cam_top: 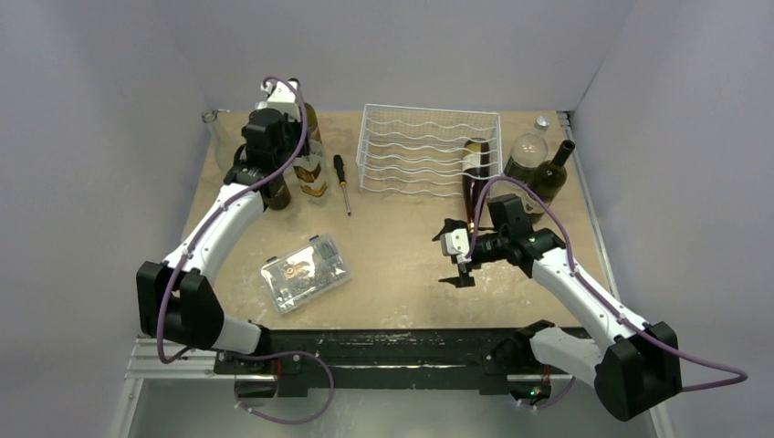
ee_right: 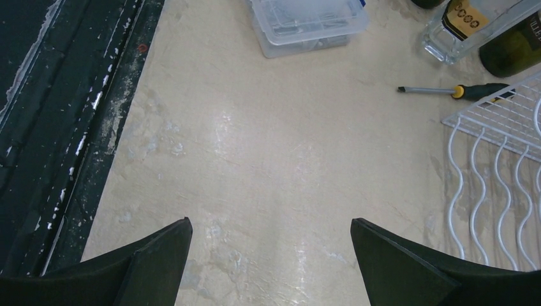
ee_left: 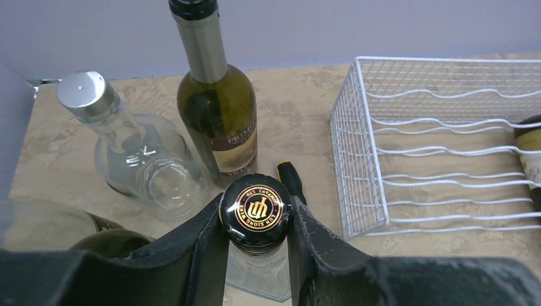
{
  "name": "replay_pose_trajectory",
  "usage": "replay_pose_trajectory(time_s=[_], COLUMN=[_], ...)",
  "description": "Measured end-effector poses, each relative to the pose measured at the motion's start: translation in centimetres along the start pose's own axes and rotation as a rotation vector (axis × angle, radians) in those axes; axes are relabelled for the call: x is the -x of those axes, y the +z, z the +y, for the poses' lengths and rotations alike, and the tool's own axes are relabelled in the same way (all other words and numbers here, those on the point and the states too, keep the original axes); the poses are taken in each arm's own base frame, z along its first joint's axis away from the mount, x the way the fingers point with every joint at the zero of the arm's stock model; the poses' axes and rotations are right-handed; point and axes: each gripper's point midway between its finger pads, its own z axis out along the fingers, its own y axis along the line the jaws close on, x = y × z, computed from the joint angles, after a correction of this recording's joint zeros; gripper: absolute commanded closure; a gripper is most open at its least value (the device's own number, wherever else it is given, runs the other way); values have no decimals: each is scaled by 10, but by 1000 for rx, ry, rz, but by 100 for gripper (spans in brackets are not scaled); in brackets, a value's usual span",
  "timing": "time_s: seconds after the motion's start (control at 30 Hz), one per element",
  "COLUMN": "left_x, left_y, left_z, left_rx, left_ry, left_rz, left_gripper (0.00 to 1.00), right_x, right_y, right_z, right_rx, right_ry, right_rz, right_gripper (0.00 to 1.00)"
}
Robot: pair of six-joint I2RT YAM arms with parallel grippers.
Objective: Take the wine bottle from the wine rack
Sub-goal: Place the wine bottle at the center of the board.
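Left gripper (ee_left: 256, 213) is clamped on the black-capped neck of a clear square glass bottle (ee_left: 255, 271) standing on the tabletop (cam_top: 392, 246), left of the white wire wine rack (cam_top: 411, 151); we judge that it stands upright without this grip. Right gripper (ee_right: 271, 220) hangs wide open over the tabletop before the rack, free to reach. We find one dark glass wine bottle (cam_top: 475, 164) lying in the rack's right-hand end.

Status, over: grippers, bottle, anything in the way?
Left gripper shut on standing bottle's cap, beside wine rack. Right gripper open, empty. One wine bottle lying in rack, unobstructed.
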Motion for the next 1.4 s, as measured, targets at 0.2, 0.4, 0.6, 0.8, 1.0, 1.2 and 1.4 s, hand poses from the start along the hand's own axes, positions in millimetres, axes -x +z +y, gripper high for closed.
replay_pose_trajectory(time_s=[0.2, 0.4, 0.6, 0.8, 1.0, 1.2, 1.4], left_x=[5, -6, -5, 28, 51, 81, 108], left_y=[17, 30, 32, 31, 20, -11, -66], left_z=[9, 19, 25, 29, 27, 18, -1], left_rx=[61, 109, 144, 170, 158, 104, -22], left_ry=[10, 13, 5, -26, -48, -75, -100], left_rz=[-10, 11, 7, -82, -134, -178, -227], left_gripper=[100, 95, 50, 32, 26, 6, 0], right_x=[0, 0, -1, -2, -3, -3, -4], right_y=[0, 0, 0, 1, 1, 1, -5], right_z=[0, 0, 0, 1, 2, 2, -5], right_rx=[2, 2, 6, 12, 14, 14, -13], right_ry=[-3, -8, -3, 4, 3, 4, 10], right_rz=[1, 2, 4, 6, 7, 8, 12], right_gripper=[1, 1, 1, 1, 1, 1, 1])
